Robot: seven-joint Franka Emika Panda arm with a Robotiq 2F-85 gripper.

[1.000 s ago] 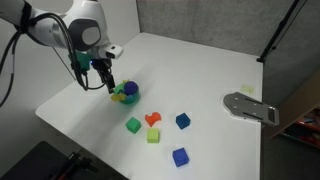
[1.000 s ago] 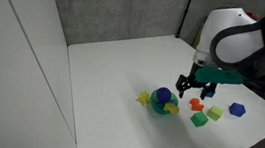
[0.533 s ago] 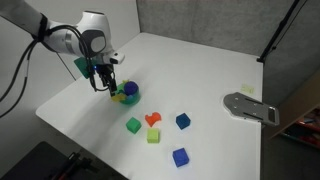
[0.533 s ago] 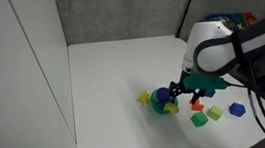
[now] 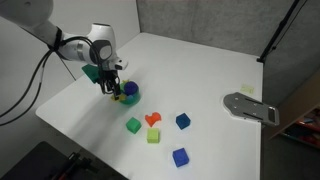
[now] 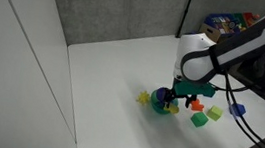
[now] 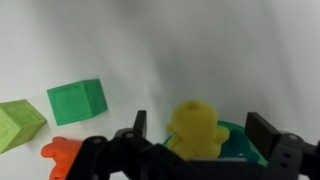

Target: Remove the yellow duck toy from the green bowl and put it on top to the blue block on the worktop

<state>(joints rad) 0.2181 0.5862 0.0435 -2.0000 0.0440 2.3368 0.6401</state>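
Got the gripper (image 5: 110, 89) down right at the green bowl (image 5: 124, 98), jaws spread wide and nothing clamped. On the wrist cam the yellow duck toy (image 7: 195, 122) sits upright between the two fingers (image 7: 263, 131), roughly midway, with visible gaps on both sides. Can't tell if it's resting inside the bowl or on its rim. The blue block (image 5: 180, 157) sits well apart on the worktop (image 5: 200, 70), past the other cubes

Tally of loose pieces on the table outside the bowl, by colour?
green cube: 1
yellow-green cube: 1
red-orange piece: 1
navy cube: 1
blue block: 1
yellow piece: 1
Total: 6
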